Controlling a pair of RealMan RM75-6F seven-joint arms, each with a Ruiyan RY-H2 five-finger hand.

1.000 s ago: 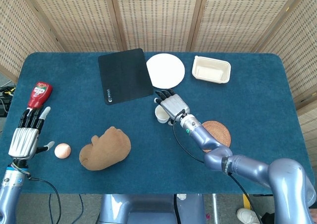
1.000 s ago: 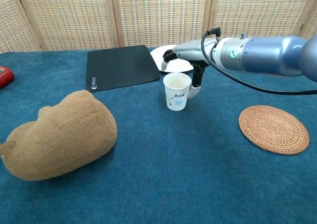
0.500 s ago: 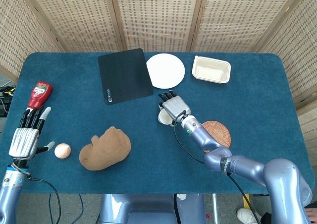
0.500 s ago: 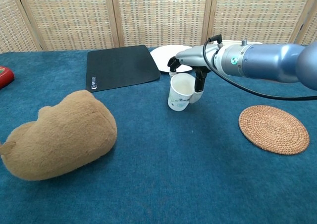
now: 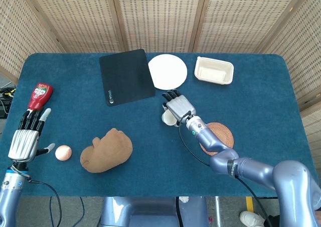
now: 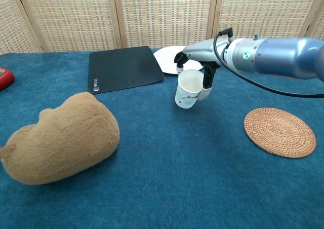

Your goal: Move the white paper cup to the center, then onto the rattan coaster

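My right hand (image 6: 200, 62) (image 5: 178, 108) holds the white paper cup (image 6: 188, 88) (image 5: 168, 118) by its rim, lifted off the blue table and tilted toward me. The cup hangs near the table's middle, in front of the white plate (image 6: 174, 59). The round rattan coaster (image 6: 279, 131) (image 5: 218, 136) lies flat to the right of the cup, partly covered by my right forearm in the head view. My left hand (image 5: 27, 135) rests open at the table's left edge with nothing in it, fingers apart.
A brown plush toy (image 6: 55, 138) (image 5: 106, 150) lies front left. A black mat (image 6: 124, 68) and the white plate (image 5: 167, 71) sit at the back, a cream tray (image 5: 213, 70) back right. A ketchup bottle (image 5: 39, 96) and a small pink ball (image 5: 63, 152) lie near my left hand.
My right hand took hold of the cup, lifted it off the table, tilted it, and carried it slightly to the right. The left hand has stayed still.
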